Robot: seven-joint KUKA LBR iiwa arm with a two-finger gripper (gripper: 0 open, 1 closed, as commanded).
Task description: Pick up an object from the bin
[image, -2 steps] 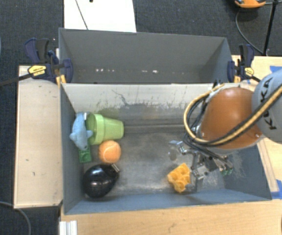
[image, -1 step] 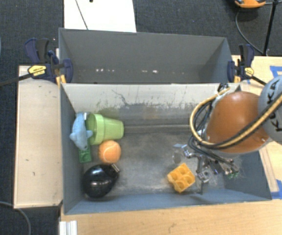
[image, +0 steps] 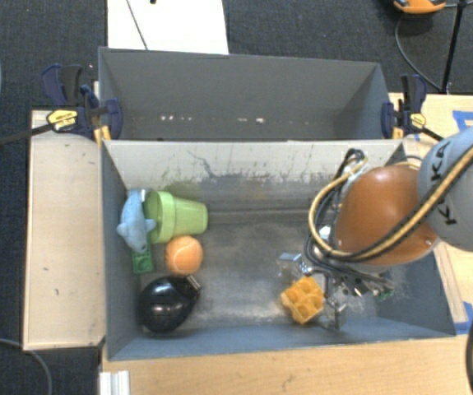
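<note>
Gripper (image: 328,296) low by grey metal bin's (image: 244,179) near edge, right side, just beside yellow waffle-gridded block (image: 303,299); apart or together, can't tell. Left side: tipped green plastic cup (image: 177,215), smooth orange ball (image: 184,254), glossy black ball (image: 164,304).

The single camera hangs above the grey sheet-metal bin (image: 236,97) and looks down into it, tilted rather than plumb. The far wall's inner face shows broad across the top of the view, while the near wall is seen almost edge-on along the bottom. The camera sits near enough that the bin spans most of the view's width, with a margin of dark carpeted floor (image: 22,48) at the top and left. The silver-grey robot arm (image: 466,196) enters from the right edge. Left to right, the camera seems roughly centred on the bin.
</note>
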